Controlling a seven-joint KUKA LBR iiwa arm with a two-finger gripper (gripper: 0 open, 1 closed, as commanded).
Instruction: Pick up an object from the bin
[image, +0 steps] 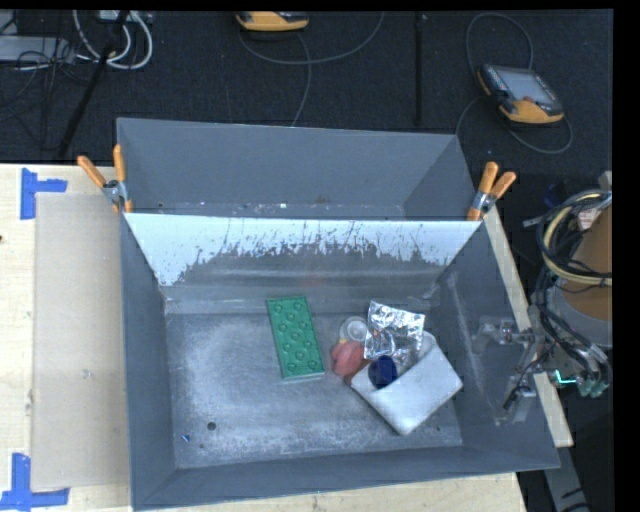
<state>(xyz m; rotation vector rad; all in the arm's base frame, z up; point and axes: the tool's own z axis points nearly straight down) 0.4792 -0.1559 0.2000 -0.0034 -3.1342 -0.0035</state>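
**Gripper at bin's right wall, nothing picked yet**

Gripper (515, 365) sits over the right sloped wall of the bin (300, 180), apart from all contents. Can't tell how far open it is; nothing visible in it. Nearest is a small heap right of centre: white block (420, 392), crumpled foil wrapper (393, 330), blue piece (383, 373), pink piece (347, 357). Green studded plate (295, 339) lies flat just left of the heap, by itself. Judgement: plate looks stiff, light, hard plastic, so pinch across its short width. Foil would likely crush and slip. Block looks soft, so take it across its free corner.
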